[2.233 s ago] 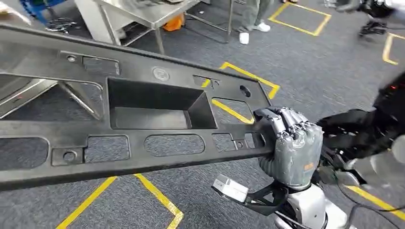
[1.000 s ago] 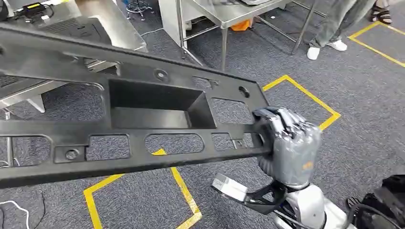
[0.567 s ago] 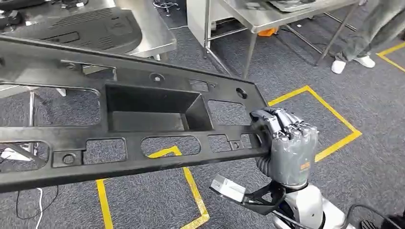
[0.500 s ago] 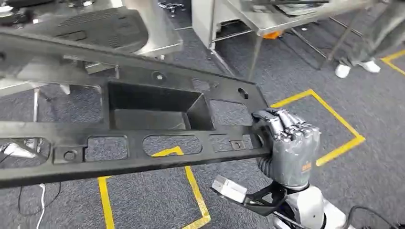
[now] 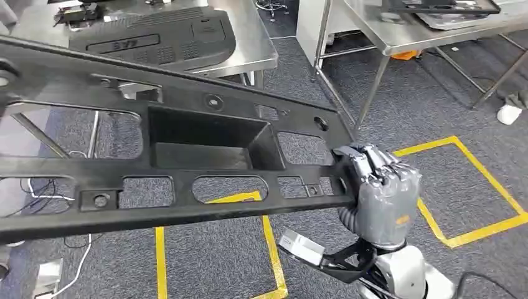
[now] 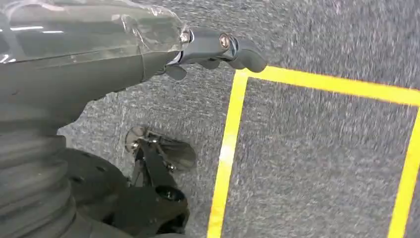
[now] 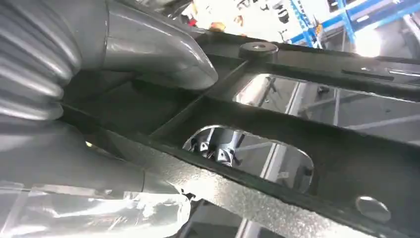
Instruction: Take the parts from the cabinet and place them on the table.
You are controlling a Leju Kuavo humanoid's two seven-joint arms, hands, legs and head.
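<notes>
- The right hand was raised knuckles-up, fingers closed around the end of the long black panel.
- The panel stretched leftward from them, above the carpet, near a steel bench.
- The left hand hung over the floor; its fingers were open.

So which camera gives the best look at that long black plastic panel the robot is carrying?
The head view: the long black plastic panel spans the picture, showing its cutouts, its boxy recess and the right hand gripping its end. The right wrist view has a close patch of its ribs and openings. The left wrist view looks at carpet.
</notes>
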